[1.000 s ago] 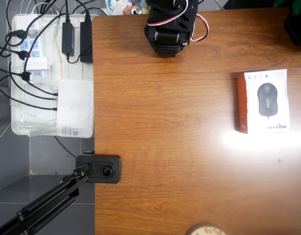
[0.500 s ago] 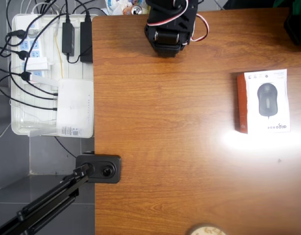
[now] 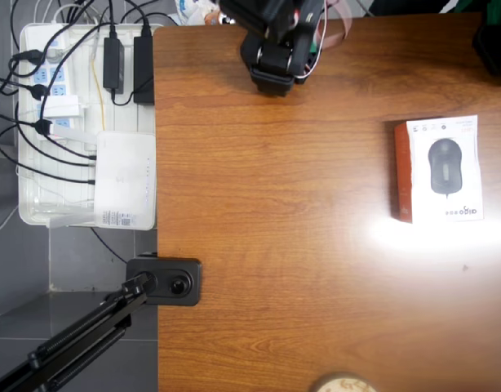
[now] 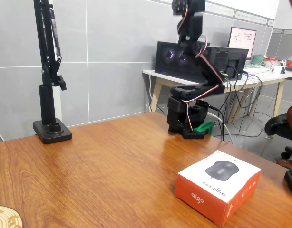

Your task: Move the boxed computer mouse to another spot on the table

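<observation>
**A:** Where is your target? The flat white cardboard box with a black mouse printed on its face and a red-brown side [image 3: 440,169] lies flat on the glossy reddish-brown wood-grain table [image 3: 275,245], near the right edge in the overhead view and close to the front right corner in the fixed view. Nothing touches it.

**B:** And the arm?

**A:** Your black arm [image 4: 193,71] rises over its base at the far edge of the table, well apart from the box. You can't read the pincer from these pictures: the fingers aren't clear enough to say how wide they stand, and I see nothing in them.

**B:** How will the box handle?

**A:** My guess is light and fairly stiff, with thin walls that will dent if you squeeze hard. The printed face looks smooth, so expect it to be slick. I'd have you close across the narrow width, on the two long side walls near the middle, so it lifts level. On that glossy top it may skate if one finger touches first.
</observation>
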Available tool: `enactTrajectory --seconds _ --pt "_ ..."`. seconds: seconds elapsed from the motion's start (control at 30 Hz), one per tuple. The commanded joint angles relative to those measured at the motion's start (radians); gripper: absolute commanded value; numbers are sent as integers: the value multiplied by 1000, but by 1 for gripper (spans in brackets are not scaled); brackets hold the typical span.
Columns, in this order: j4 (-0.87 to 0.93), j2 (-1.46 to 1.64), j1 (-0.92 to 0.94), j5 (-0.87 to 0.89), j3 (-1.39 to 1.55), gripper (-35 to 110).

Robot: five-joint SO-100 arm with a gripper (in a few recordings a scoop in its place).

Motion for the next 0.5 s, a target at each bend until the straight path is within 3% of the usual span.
enactTrajectory --seconds 0.0,0.07,0.13,0.27,0.47 --pt "520 -428 -124 43 -600 0" --pt "939 -611 -163 41 -922 0" --pt "1166 -724 -212 9 -1069 0" --pt "1331 -658 -443 41 -887 0" --pt "1457 -541 -607 -44 -575 0"
